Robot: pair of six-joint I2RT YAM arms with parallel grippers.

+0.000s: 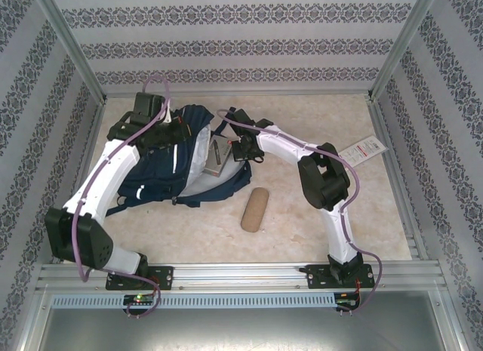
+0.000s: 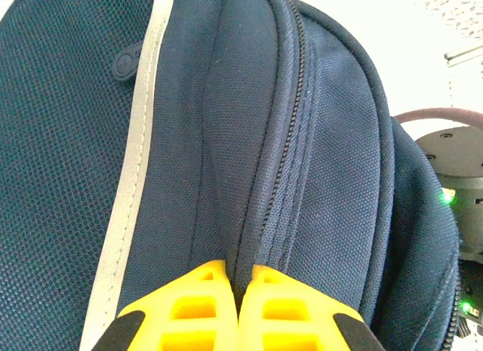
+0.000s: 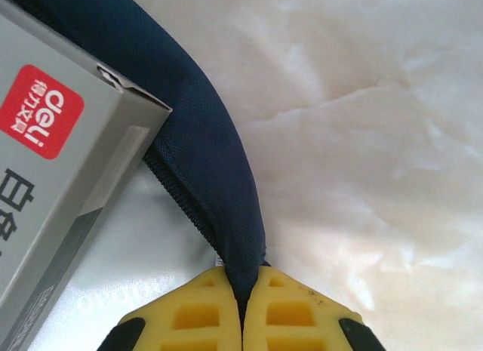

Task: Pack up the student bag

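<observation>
The navy student bag lies at the back left of the table, its mouth opened toward the right. My left gripper is shut on a fold of the bag's fabric beside a zipper seam and the white stripe. My right gripper is shut on the bag's zippered rim, pinched between the yellow fingers. A grey box with a red label lies inside the opening on the pale lining; in the top view the grey box rests in the bag's mouth.
A tan oblong pouch lies on the table in front of the bag. A white card with red print sits at the right side. Patterned walls enclose the table on three sides.
</observation>
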